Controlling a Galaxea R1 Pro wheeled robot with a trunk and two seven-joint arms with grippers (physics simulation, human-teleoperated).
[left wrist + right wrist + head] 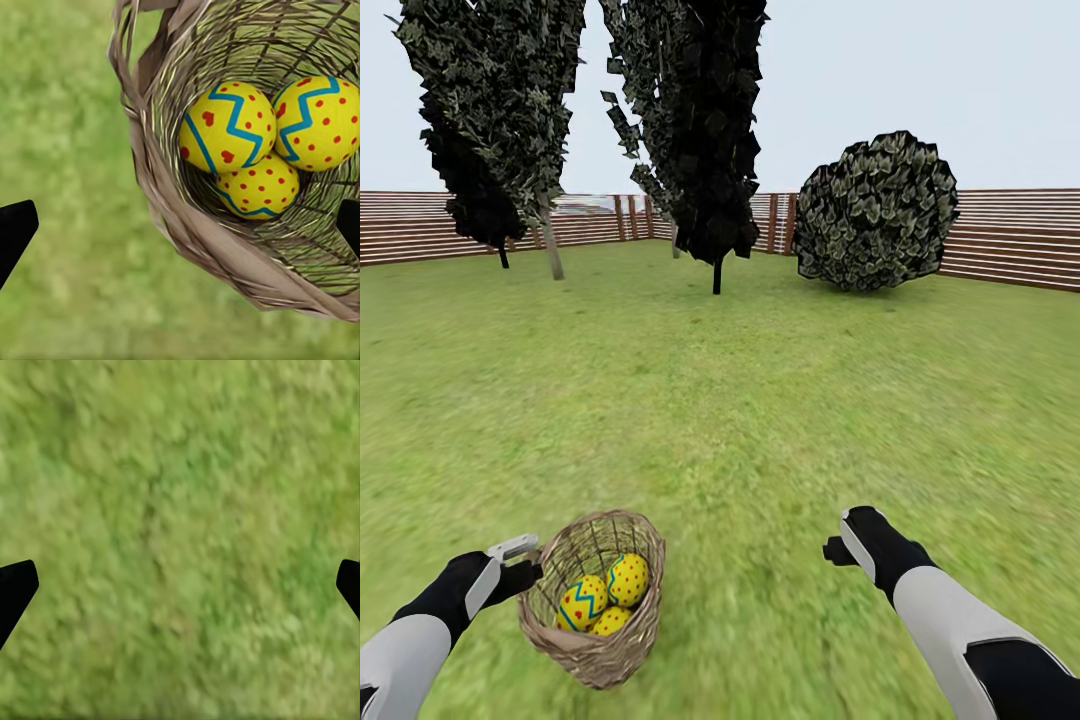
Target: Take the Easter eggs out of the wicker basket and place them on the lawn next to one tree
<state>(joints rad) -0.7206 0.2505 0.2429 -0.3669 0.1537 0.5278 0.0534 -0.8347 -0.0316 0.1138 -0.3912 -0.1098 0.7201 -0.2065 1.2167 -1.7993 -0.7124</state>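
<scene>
We hold our left gripper (180, 225) with fingers spread wide, touching nothing; the wicker basket (161, 187) sits between them on the lawn (780, 400), all three Easter eggs (259, 142) inside. Our right gripper (180, 585) is equally spread over bare grass.

Yellow Easter eggs (259, 142) with red dots and blue zigzags, brown wicker basket (600, 650), green lawn (760, 400)

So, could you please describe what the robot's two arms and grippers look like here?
Both arms have glossy white forearm shells with black sections at the wrist and near the elbow. The left gripper has black fingers, one with a pale grey outer piece, on a black hand; the right gripper is black with a white strip. In both wrist views the fingertips look plain black.
</scene>
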